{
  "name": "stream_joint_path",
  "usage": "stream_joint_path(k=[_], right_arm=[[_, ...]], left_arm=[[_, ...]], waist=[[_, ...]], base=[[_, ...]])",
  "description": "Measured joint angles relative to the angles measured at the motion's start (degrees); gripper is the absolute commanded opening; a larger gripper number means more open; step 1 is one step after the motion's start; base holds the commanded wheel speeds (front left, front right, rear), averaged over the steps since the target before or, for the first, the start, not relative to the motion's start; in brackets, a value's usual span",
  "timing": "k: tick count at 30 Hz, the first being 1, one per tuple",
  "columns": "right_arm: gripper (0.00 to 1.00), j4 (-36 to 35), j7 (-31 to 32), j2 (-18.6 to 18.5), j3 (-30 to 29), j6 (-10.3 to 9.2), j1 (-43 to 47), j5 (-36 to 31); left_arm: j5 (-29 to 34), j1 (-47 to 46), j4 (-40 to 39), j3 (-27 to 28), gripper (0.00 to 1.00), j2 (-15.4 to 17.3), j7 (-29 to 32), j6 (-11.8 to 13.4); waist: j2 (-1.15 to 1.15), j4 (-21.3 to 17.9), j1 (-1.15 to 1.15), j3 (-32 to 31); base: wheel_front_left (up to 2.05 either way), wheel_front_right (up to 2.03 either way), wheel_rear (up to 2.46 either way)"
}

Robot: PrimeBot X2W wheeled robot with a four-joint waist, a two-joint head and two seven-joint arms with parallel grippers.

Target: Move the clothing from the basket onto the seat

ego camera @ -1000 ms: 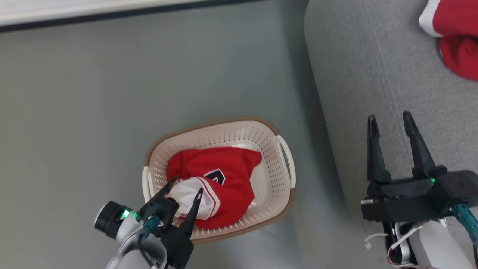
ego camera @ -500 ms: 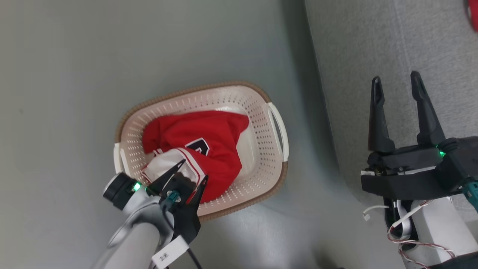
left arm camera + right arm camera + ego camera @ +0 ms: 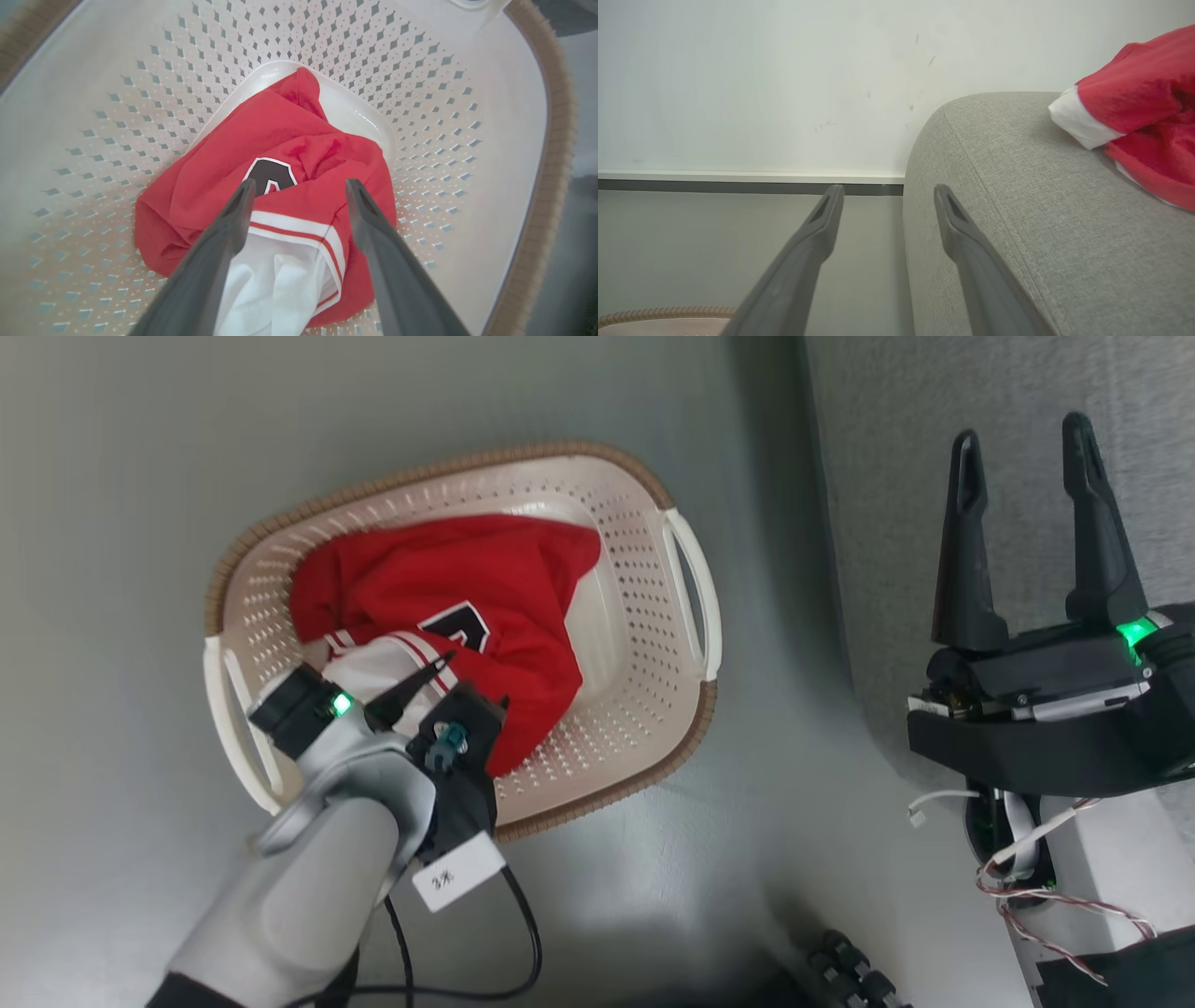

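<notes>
One grey fabric seat [image 3: 887, 448] stands right of the basket [image 3: 644, 616] in head view, with grey floor [image 3: 112, 569] under the basket.

- Basket: cream, perforated walls, brown rim, white side handles.
- Red garment [image 3: 467, 569] lies bunched inside the basket.
  - Its dark emblem [image 3: 271, 175] has a white outline, and I can't read it as a letter.
  - Its white panel [image 3: 275, 284] has red-striped trim.
- Second red garment [image 3: 1134, 102], with a white cuff, lies on the seat, well apart from the basket.
- Right gripper [image 3: 1022, 434] is off the basket's right side, over the seat edge. Fingers are spread, nothing between them.
- Left gripper [image 3: 300, 184] is down inside the basket. Fingers are spread wide, astride the white panel, with their tips at the emblem. Nothing is clamped, and I can't tell whether they touch the fabric.
- White tag [image 3: 457, 873] on the left arm, at the basket's near rim, carries dark marks too small to read.
</notes>
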Motion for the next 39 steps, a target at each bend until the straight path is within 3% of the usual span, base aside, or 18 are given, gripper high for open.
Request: stream_joint_path(k=[11,29,30,32,33,39], right_arm=[[1.00,0.7,0.0,0.9,0.0,0.08,-2.1,-0.6],[1.00,0.4,-0.1,2.4,1.2,0.48,-3.3,-2.1],[1.00,0.4,-0.2,2.4,1.2,0.48,-3.3,-2.1],[1.00,0.5,-0.3,2.6,1.2,0.48,-3.3,-2.2],[1.00,0.6,-0.3,2.7,1.2,0.48,-3.3,-2.3],[1.00,2.2,-0.3,3.3,1.5,0.57,-4.1,-2.4]], left_arm=[[1.9,-4.0,5.4,-1.8,1.00,0.2,0.5,-0.1],[4.0,-9.0,11.9,-3.3,1.00,-0.2,0.3,0.1],[4.0,-9.2,12.3,-3.4,0.59,-0.3,0.3,0.1],[4.4,-9.7,12.9,-3.5,0.16,-0.4,0.3,0.6],[4.9,-10.0,13.1,-3.6,0.00,-0.5,0.3,0.6],[5.4,-10.8,14.7,-3.8,0.00,-0.7,-1.0,1.6]], waist=[[0.00,-1.3,0.00,6.8],[-0.01,-3.2,-0.01,9.9],[-0.01,-3.2,-0.01,10.0],[-0.01,-3.3,-0.01,10.0],[-0.01,-3.3,-0.01,10.0],[-0.01,-3.7,-0.01,9.6]], base=[[0.00,0.00,0.00],[0.00,0.00,0.00],[0.00,0.00,0.00],[0.00,0.00,0.00],[0.00,0.00,0.00],[0.00,0.00,0.00]])
